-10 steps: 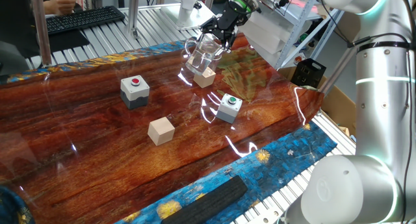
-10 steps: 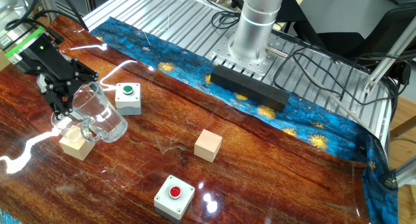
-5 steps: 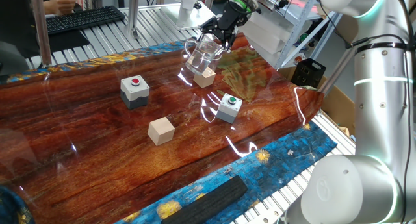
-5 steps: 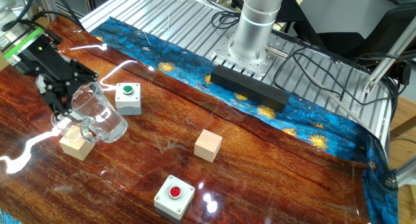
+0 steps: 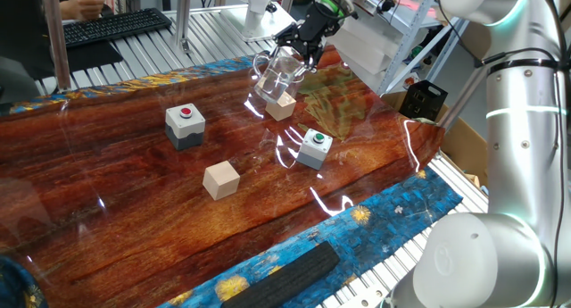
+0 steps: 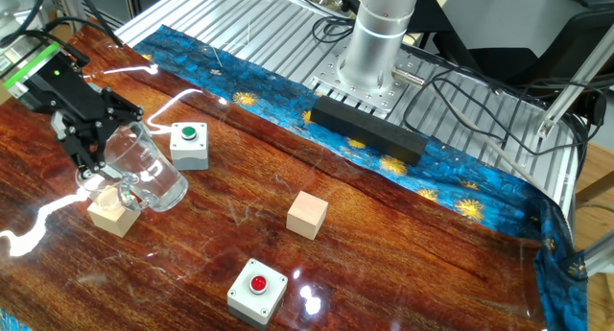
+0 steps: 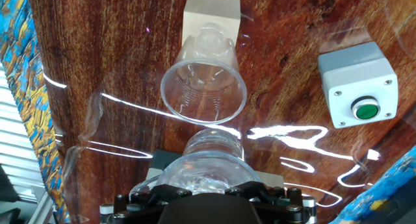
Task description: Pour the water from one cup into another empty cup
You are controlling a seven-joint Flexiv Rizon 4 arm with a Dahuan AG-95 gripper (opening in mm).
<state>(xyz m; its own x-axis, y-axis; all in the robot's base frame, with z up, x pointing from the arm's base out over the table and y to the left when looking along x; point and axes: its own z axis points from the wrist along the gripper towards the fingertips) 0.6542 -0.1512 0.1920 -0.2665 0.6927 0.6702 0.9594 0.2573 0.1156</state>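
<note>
**Mug tipped over the small cup, pour position held**

- Closest to the wrist camera: the glass mug (image 7: 208, 160), clamped between the fingers of the gripper (image 5: 301, 49). The jaws stand wide because the mug is wide. It is off the table and tilted, with its mouth leaning toward the receiving cup, which reads as the pouring tilt.
- Water: I cannot make any out through the glass, in either vessel. There is too much glare and reflection to say how much has gone over.
- Just beyond the mug's lip: the small clear cup (image 7: 203, 87), upright on a wooden cube. Its round rim is open to the mug, well placed to catch a stream.
- Right under it: the wooden cube (image 7: 211, 13) it stands on.
- Off to one side: the green-button box (image 7: 359, 84), clear of the pour.
- Farther out, unrelated: a second wooden cube (image 5: 220, 178) and the red-button box (image 5: 185, 125).
- Arm (image 5: 522, 120): it reaches out to the far edge of the table. The hand is angled downward at a slant, with the fingers aimed along the mug toward the cup.
</note>
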